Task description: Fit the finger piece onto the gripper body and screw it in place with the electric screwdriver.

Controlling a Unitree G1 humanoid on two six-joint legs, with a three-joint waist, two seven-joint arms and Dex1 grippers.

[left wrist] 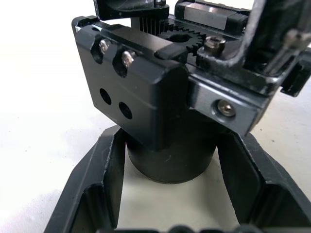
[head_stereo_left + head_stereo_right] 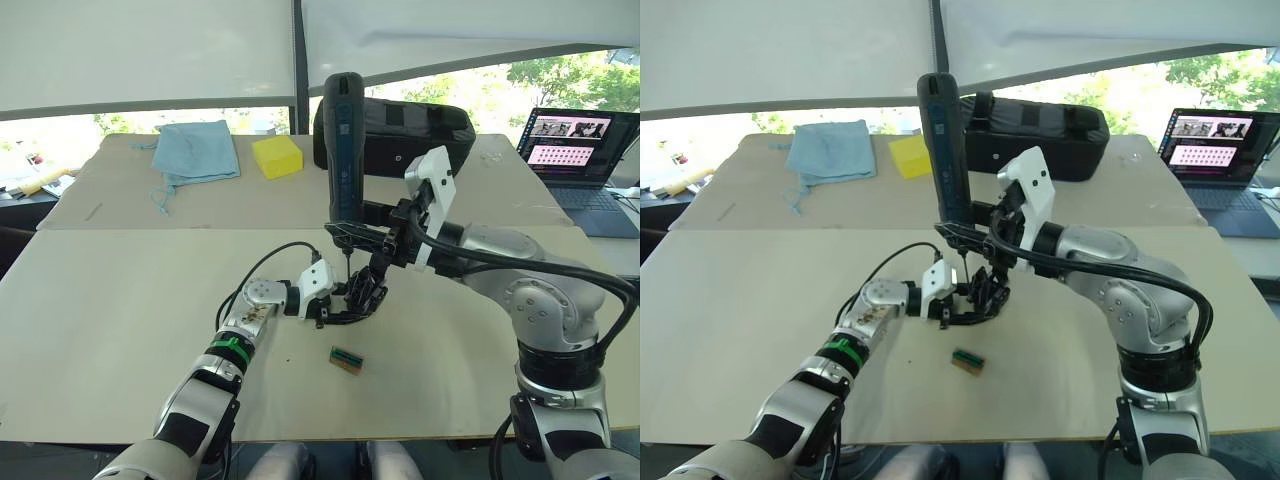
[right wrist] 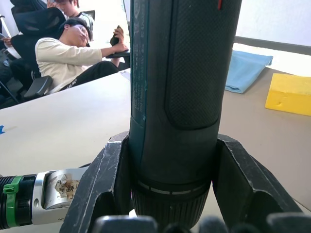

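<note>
One screwdriver (image 2: 345, 150), one cloth.

The right gripper (image 3: 177, 194) clamps the upright electric screwdriver (image 3: 180, 82), with a blue cloth (image 3: 248, 70) and yellow block (image 3: 289, 94) behind.

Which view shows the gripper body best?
The left wrist view: the gripper body sits close between the left gripper fingers, its screws and gear teeth plain. In the eye views it is a small dark shape under the electric screwdriver.
</note>
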